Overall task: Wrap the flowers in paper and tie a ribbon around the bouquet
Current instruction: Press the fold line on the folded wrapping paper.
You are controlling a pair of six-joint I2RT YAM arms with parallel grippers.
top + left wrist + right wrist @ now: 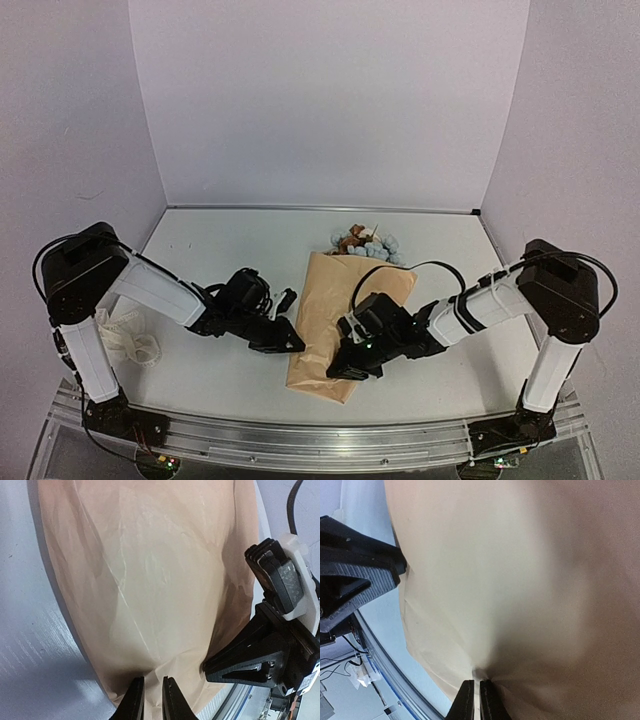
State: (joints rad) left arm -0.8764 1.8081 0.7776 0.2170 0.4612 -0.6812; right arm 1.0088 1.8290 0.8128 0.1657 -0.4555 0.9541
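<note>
The bouquet lies on the table as a tan paper cone with the blue and brown flowers poking out of its far end. My left gripper is at the cone's near left edge. In the left wrist view its jaws stand a narrow crack apart, with a fold of the paper in the gap. My right gripper is shut on the paper at the cone's near right side, and the sheet puckers at its tips. The cream ribbon lies in a heap by the left arm's base.
The metal rail along the table's near edge runs on the near side of both grippers. The right gripper's black fingers show close beside the left one in the left wrist view. White walls close in the table on three sides.
</note>
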